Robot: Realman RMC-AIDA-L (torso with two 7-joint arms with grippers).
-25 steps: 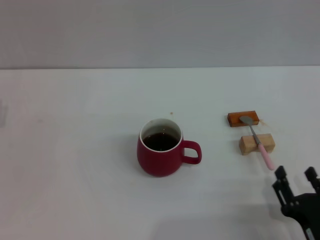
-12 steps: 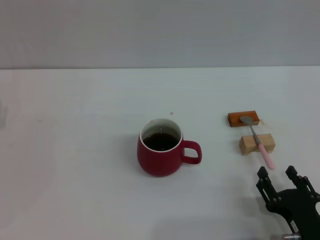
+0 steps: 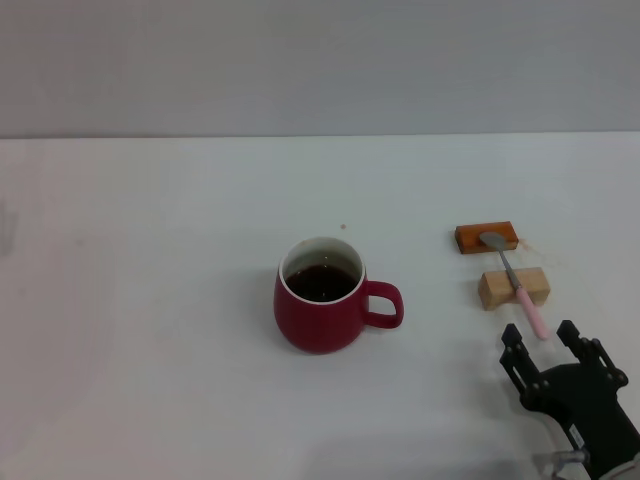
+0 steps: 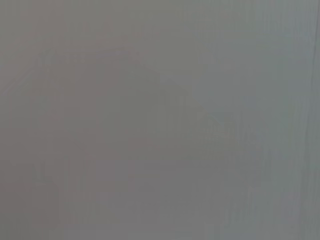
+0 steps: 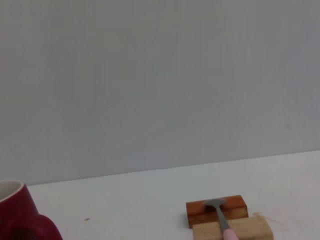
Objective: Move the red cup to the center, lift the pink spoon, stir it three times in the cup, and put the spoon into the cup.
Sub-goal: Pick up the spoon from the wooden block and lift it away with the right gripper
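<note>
Two spread fingers of my right gripper (image 3: 541, 340) are sitting just short of the pink spoon (image 3: 520, 291), whose handle is pointing back between them.

Red cup (image 3: 320, 310): glazed ceramic look, glossy dark-red outside with soft highlights, smooth white inside and rim; dark liquid within has a shiny surface.

Pink spoon (image 3: 512, 280): bowl and neck of dull grey metal, faint sheen; handle pale pink, smooth, looks like plastic or enamel, cannot tell which.

Orange-brown block (image 3: 486, 237), far of the two: wood look, slightly lustrous, as if varnished.

Tan block (image 3: 514, 288), nearer: pale bare wood, matt, faint grain in the right wrist view.

Table (image 3: 160, 300): white, smooth, matt, a few small specks.

Right gripper (image 3: 548, 342): black, matt, hard plastic or coated metal.

Wall (image 3: 320, 60): plain grey, matt.
</note>
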